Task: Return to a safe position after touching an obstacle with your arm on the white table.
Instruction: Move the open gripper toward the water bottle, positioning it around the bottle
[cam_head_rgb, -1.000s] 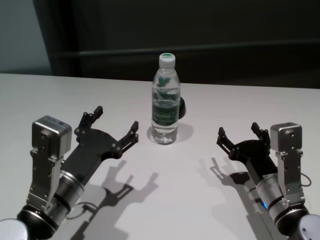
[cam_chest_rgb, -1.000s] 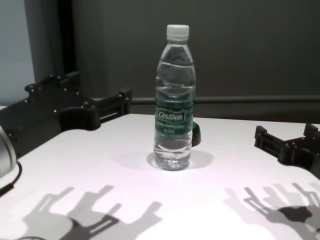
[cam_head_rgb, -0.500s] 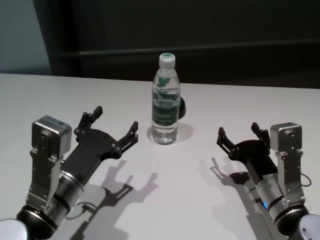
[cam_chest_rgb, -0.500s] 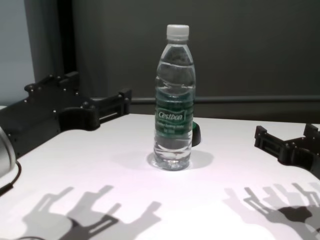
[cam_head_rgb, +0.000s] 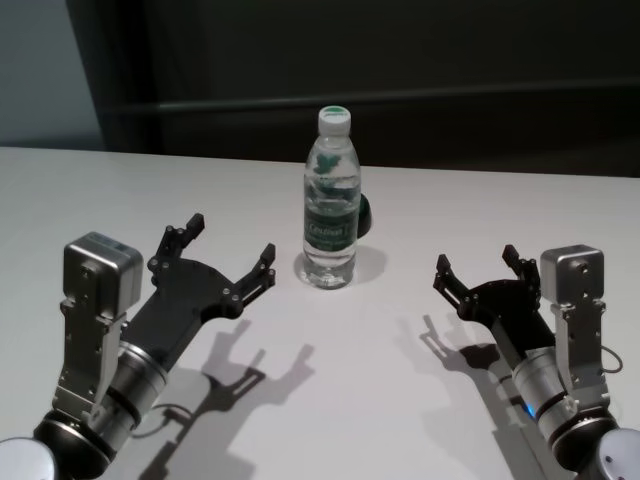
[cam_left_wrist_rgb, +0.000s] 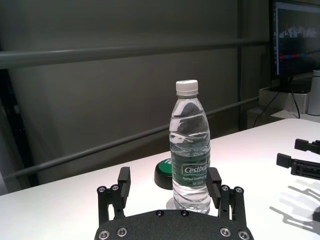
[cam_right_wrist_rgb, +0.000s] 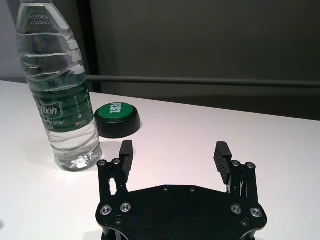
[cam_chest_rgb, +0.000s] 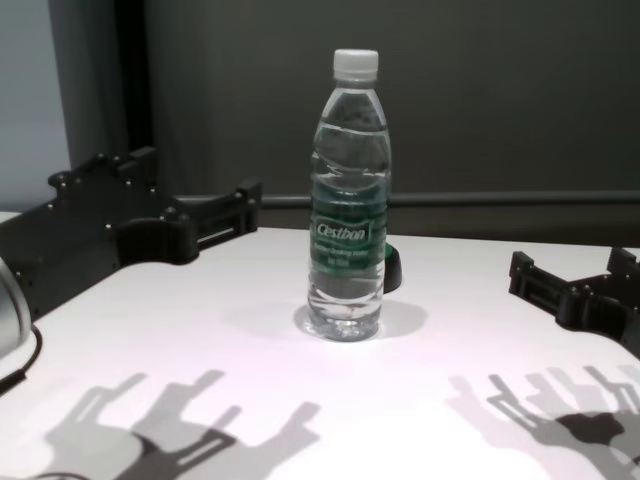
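I see my left gripper (cam_head_rgb: 228, 258) hovering low over the white counter (cam_head_rgb: 360, 400), its fingers spread wide and holding nothing. My right gripper (cam_head_rgb: 478, 268) hovers on the other side, also spread wide and empty. Ahead of both, between them and nearer the left gripper, the clear water bottle (cam_head_rgb: 331, 200) stands upright on the counter, white cap on, green label band around its middle, touching neither gripper. Just beyond the bottle, with a gap behind its base, sits a round black button with a green top (cam_right_wrist_rgb: 117, 119).
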